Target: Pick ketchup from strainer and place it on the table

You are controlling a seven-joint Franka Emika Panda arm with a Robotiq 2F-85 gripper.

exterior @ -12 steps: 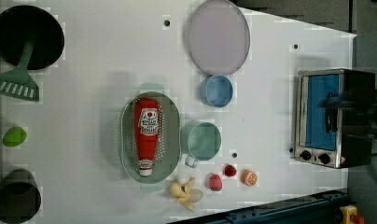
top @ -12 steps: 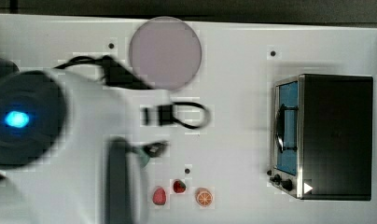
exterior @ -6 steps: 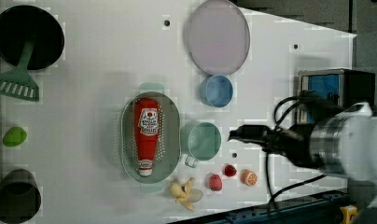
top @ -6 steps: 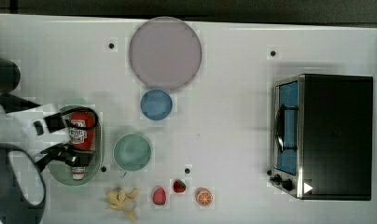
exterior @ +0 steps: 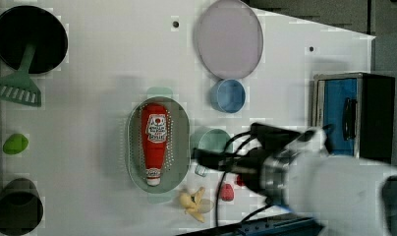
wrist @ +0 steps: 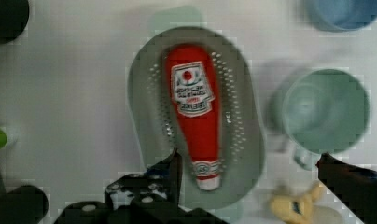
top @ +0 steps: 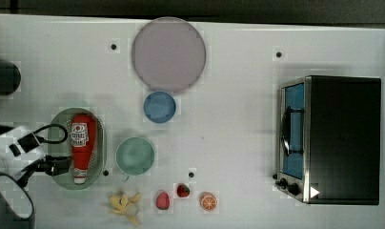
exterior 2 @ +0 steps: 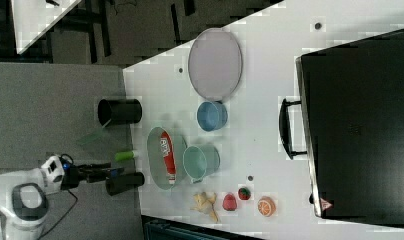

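Arm is swung over from the toaster-oven side within 1 s; gripper [wrist: 245,170] is now held above the strainer [wrist: 144,116], fingers spread wide. Ketchup [wrist: 196,112] is unmoved, lying flat inside, cap toward the gripper. Descent is judged next.

Red ketchup [exterior: 154,140] (white-capped), pale green perforated strainer [exterior: 179,147]
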